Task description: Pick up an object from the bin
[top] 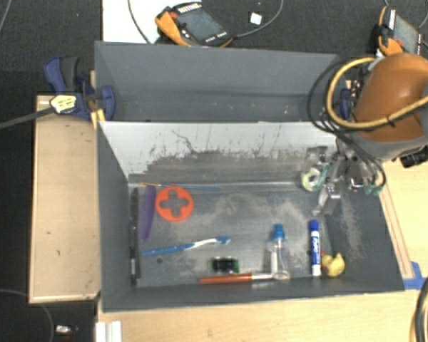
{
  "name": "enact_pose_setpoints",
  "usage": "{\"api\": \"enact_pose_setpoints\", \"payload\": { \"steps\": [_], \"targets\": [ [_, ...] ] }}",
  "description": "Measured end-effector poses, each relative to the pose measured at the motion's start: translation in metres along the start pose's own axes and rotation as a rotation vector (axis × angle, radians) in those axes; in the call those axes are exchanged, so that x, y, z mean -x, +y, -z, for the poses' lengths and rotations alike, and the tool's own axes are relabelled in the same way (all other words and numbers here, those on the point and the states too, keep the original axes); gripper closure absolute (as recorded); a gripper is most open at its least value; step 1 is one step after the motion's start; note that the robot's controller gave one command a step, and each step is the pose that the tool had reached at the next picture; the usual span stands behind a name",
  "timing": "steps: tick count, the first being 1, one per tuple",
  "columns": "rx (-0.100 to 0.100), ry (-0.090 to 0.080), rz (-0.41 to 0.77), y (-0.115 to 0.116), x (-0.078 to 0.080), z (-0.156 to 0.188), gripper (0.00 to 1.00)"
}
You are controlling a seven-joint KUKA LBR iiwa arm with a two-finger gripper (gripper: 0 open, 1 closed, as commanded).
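A: Bin (pixel 214 77), left side?
B: Disc (pixel 175 204) toward the rear; toothbrush (pixel 185 246) in front of it.
A: Front edge?
B: Small block (pixel 225 265), pen (pixel 228 279) just before it, bottle (pixel 277 251) to their right.
A: Right side?
B: Marker (pixel 314 246) beside the bottle; lump (pixel 333 265) right of the marker; gripper (pixel 328 191) behind the marker.

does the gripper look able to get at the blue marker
Probably yes: the blue marker lies uncovered near the gripper, nothing between them; a yellow lump sits beside its lower end.

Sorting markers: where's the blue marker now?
In the camera view, the blue marker lies lower right, between the clear blue-capped bottle and a small yellow thing.
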State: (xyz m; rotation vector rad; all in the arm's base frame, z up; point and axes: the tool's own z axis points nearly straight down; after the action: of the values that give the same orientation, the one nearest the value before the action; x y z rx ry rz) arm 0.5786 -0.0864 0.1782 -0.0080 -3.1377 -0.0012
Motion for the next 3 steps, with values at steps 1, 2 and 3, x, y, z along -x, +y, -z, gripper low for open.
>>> {"api": "enact_pose_setpoints", "payload": {
  "steps": [1, 2, 3],
  "targets": [
    [-0.001, -0.007, 0.004, 0.000, 0.002, 0.004, 0.00],
    [-0.004, -0.008, 0.651, -0.004, -0.043, -0.074, 0.00],
    [-0.005, -0.012, 0.761, 0.044, -0.054, -0.036, 0.00]
  ]
}}
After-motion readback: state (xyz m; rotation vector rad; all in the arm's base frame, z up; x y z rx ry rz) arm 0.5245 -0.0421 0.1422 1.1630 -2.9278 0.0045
